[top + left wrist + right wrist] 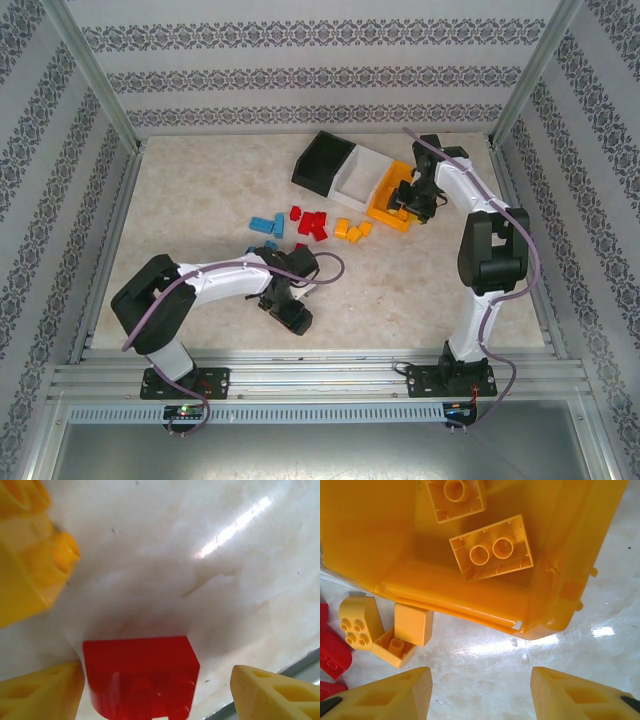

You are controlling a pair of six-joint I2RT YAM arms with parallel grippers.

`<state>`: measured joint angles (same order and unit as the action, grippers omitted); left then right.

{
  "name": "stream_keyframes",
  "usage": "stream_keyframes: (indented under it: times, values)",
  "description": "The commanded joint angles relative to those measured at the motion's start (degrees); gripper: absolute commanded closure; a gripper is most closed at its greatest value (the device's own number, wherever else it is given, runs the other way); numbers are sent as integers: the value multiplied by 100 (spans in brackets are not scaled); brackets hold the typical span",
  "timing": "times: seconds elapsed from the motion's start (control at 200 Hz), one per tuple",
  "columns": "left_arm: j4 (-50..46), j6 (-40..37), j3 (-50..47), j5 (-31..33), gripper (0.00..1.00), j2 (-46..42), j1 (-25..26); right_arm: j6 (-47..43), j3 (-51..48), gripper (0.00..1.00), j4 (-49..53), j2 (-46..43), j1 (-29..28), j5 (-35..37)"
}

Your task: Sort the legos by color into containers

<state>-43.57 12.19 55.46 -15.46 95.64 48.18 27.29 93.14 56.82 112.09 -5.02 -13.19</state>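
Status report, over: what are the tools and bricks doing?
Left tool open, straddling red brick. Right tool open, empty, by orange bin; two yellow bricks inside. Loose yellow brick near left tool.

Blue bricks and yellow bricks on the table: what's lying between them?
A cluster of red bricks lies between the blue bricks and the yellow bricks, as the top external view shows.
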Motion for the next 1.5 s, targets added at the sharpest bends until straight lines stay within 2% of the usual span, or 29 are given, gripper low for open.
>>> stream_keyframes:
  times: [0.0,0.145,0.49,0.654,0.914,1.014,1.114,1.204,1.494]
  values:
    - [-577,84,83,-401,24,117,144,78,-94,45,-67,-233,1,-109]
    - [-600,109,145,-222,33,327,147,68,-129,44,-96,-258,-4,-120]
    - [-648,196,635,61,39,590,141,69,-295,44,-144,-327,1,-173]
    - [-800,227,1089,137,39,505,74,66,-490,44,-181,-487,37,-183]
    - [-960,226,1466,-179,38,494,-204,208,-1260,44,-358,-1125,151,-284]
    - [-1177,92,1347,-53,33,438,-204,321,-1694,43,-537,-1371,67,-573]
    - [-1405,132,1165,139,29,209,-204,366,-2015,42,-593,-1572,-122,-531]
    - [-1424,204,977,41,26,12,-196,408,-2224,41,-661,-1626,-301,-550]
    - [-999,253,753,10,25,210,-96,470,-2386,39,-782,-1540,-533,-540]
